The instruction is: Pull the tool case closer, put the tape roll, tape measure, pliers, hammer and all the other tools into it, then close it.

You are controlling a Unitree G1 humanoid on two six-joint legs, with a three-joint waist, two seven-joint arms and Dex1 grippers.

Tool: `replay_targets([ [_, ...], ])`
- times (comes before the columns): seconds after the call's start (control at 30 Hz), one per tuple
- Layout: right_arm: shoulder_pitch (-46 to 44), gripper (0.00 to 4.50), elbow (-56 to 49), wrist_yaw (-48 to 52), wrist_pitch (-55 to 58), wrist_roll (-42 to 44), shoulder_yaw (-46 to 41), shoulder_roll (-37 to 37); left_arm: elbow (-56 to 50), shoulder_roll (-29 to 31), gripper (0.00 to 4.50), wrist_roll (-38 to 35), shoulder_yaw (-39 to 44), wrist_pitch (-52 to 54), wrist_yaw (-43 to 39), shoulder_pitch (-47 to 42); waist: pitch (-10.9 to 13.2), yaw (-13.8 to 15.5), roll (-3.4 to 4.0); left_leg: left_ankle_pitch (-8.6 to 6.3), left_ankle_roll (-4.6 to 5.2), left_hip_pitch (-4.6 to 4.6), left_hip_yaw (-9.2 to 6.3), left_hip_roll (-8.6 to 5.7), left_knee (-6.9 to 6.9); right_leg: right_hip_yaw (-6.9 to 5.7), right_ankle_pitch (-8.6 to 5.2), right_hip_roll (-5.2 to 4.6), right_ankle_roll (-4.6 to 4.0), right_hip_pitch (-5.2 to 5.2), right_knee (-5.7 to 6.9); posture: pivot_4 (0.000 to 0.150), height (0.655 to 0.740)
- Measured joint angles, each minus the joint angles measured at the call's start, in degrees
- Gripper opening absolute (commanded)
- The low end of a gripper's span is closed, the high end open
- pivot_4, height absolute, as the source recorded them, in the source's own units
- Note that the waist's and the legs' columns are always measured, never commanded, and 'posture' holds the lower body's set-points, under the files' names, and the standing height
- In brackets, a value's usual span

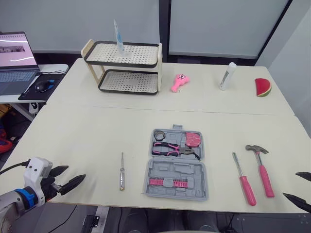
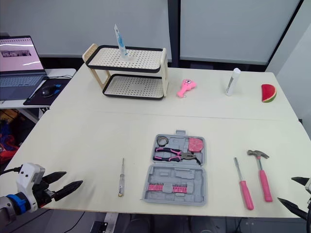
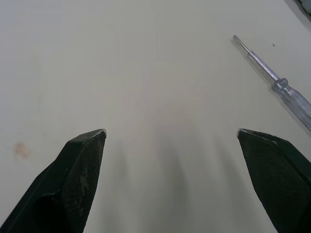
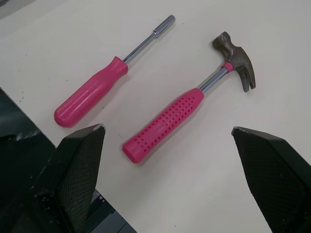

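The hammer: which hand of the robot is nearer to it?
Right. The right hand is close beside the hammer, near its handle end; the left hand is far off, on the other side of the tool case.

An office-style test room: a laptop (image 1: pixel 17 60) and mouse (image 1: pixel 43 86) sit on a side desk (image 1: pixel 54 68) well left of the open tool case (image 1: pixel 177 165); beyond the case, a two-tier rack (image 1: pixel 124 68) and toy watermelon slice (image 1: pixel 262 87) share a pale table (image 1: pixel 97 126).
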Motion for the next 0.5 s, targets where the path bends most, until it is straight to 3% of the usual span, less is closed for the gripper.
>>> replay_targets([
  [0.23, -4.3, 4.45, -1.4, 0.4, -0.7, 0.5, 1.6, -2.5, -3.0, -0.6, 4.50, -1.4, 0.6, 1.1, 1.6, 2.6, 0.0, -0.5, 0.00, 0.00, 0.00, 0.02, 0.04, 0.01, 0.00, 0.07, 0.01, 0.00, 0.02, 0.01, -0.01, 0.150, 0.7350],
  [0.4, -10.9, 4.45, -12.0, 1.4, 6.6, 6.5, 6.9, -7.1, -9.9, -4.4, 4.50, -3.2, 2.3, 4.1, 5.1, 6.5, 0.0, -0.9, 0.02, 0.00, 0.00, 0.00, 0.01, 0.03, 0.01, 0.04, 0.02, 0.00, 0.03, 0.04, -0.02, 0.150, 0.7350],
  [0.5, -19.2, 4.45, -17.9, 1.6, 11.3, 10.9, 13.1, -11.1, -16.6, -8.9, 4.50, -4.5, 2.5, 6.7, 9.1, 9.6, 0.0, -0.9, -0.03, 0.00, -0.01, 0.00, 0.03, 0.01, 0.03, 0.07, 0.05, -0.02, 0.09, 0.04, -0.07, 0.150, 0.7350],
])
